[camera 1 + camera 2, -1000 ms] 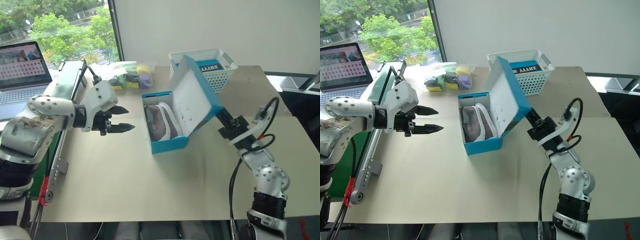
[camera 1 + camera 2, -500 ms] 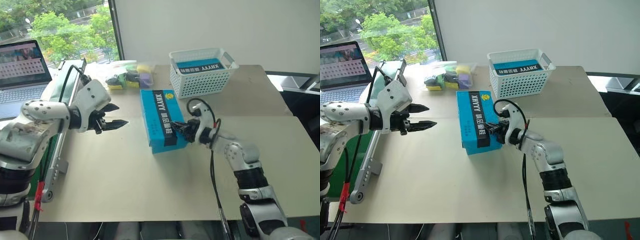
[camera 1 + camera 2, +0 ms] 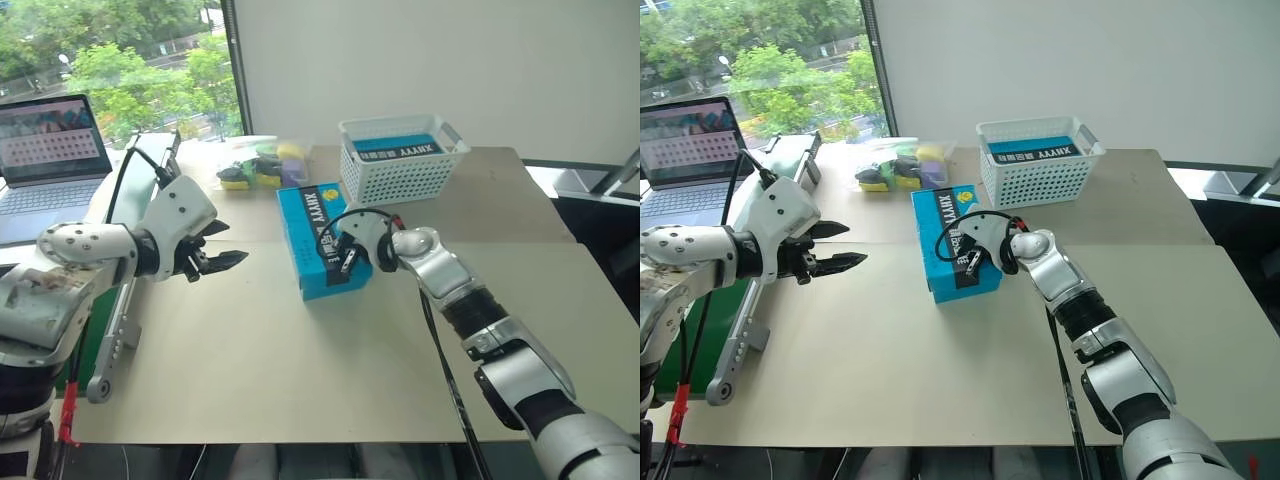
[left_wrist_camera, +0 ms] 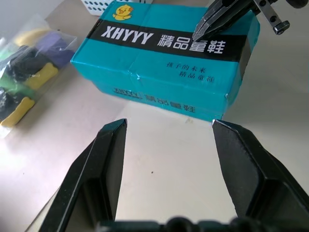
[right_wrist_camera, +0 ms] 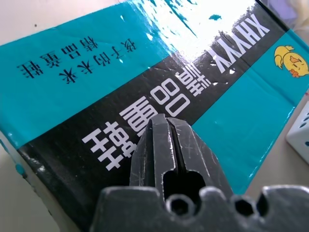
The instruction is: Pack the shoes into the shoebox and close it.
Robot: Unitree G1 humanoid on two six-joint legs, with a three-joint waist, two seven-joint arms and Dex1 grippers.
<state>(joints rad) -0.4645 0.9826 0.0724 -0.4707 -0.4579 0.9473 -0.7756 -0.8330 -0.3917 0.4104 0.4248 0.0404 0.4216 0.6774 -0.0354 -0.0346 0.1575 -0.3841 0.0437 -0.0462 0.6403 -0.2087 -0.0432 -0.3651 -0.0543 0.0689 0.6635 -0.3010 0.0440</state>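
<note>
1 closed shoebox (image 3: pixel 322 238) lies lengthwise away from the robot.

Beige tabletop (image 3: pixel 300 370) w/ seam down the middle, plain white wall (image 3: pixel 450 60) behind, big window (image 3: pixel 120 60) on left w/ green trees outside, daylight

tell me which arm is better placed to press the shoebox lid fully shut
Right. The right gripper is shut, its tip already on the lid of the shoebox, over the black band. The left gripper hangs open beside the box, apart from it, over the table.
</note>
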